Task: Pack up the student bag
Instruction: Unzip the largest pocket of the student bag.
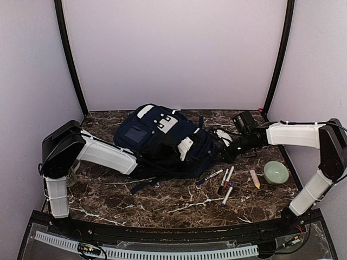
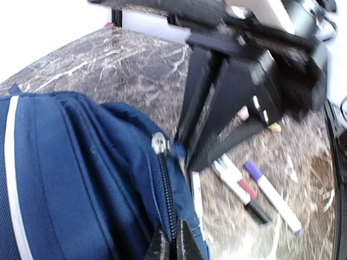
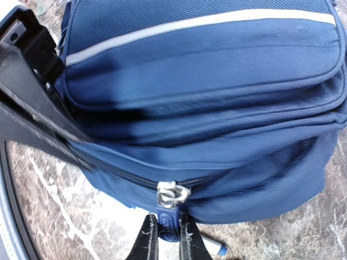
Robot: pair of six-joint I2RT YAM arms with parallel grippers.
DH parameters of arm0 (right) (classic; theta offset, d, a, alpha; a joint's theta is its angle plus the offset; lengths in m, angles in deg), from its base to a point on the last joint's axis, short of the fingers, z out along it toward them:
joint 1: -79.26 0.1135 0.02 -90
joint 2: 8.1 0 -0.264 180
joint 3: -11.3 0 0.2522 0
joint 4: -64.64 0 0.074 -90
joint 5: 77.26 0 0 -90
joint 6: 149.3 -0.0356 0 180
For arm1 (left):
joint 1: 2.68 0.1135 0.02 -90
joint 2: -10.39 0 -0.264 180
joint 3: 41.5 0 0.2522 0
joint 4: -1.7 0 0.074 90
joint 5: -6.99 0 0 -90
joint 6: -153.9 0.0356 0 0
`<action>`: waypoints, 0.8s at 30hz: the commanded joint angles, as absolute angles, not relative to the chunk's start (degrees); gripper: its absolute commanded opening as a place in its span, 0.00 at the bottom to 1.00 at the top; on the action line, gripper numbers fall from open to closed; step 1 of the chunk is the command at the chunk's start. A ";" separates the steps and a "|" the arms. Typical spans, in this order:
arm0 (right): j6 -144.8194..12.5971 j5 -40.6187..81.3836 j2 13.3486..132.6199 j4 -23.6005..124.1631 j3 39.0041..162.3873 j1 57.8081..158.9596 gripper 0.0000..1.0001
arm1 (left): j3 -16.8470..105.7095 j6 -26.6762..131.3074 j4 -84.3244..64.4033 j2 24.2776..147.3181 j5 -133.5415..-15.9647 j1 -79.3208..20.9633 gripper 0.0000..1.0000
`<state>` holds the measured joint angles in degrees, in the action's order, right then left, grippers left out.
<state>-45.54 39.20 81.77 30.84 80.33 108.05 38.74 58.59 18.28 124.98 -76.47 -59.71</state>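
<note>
The student bag (image 1: pixel 157 141), navy blue with a thin white stripe (image 3: pixel 195 23), lies on the marble table. My left gripper (image 2: pixel 173 241) is shut, pinching the bag's fabric on the zipper line (image 2: pixel 164 184). Its dark fingers (image 3: pixel 32 108) show at the left of the right wrist view. My right gripper (image 3: pixel 168 233) is shut on the blue zipper pull (image 3: pixel 168 222), which hangs from the silver slider (image 3: pixel 172 194) at the bag's lower edge. In the left wrist view the right gripper's fingers (image 2: pixel 195 108) reach down to that slider (image 2: pixel 159 143). From above, both grippers meet at the bag's right end (image 1: pixel 211 154).
Several markers (image 1: pixel 225 181) lie on the table just right of the bag, one purple-capped (image 2: pixel 271 195). A pencil (image 1: pixel 255 179) and a pale green bowl (image 1: pixel 276 172) sit further right. One marker tip (image 3: pixel 214 248) pokes out under the bag. Walls enclose the table.
</note>
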 commanded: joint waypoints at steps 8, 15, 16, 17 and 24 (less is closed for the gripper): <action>-43.14 39.38 89.06 24.73 84.29 103.23 0.00 | 20.08 62.55 5.09 103.82 -90.65 -59.70 0.00; -45.02 42.82 92.59 23.97 89.94 105.73 0.00 | 11.09 61.87 -3.85 92.68 -99.52 -56.31 0.00; -44.98 42.88 92.99 23.81 90.56 106.36 0.00 | 10.09 61.61 -4.79 91.23 -100.26 -56.11 0.00; -45.09 43.01 93.32 23.77 90.70 107.16 0.00 | 9.29 61.42 -5.98 90.04 -101.07 -55.99 0.02; -45.41 45.85 94.27 24.15 93.07 112.96 0.00 | 8.54 63.03 -10.19 83.28 -97.08 -56.60 0.49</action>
<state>-44.40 48.29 93.90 24.62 91.82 111.27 8.71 61.74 -5.04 86.99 -95.44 -56.76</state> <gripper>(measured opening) 0.085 0.435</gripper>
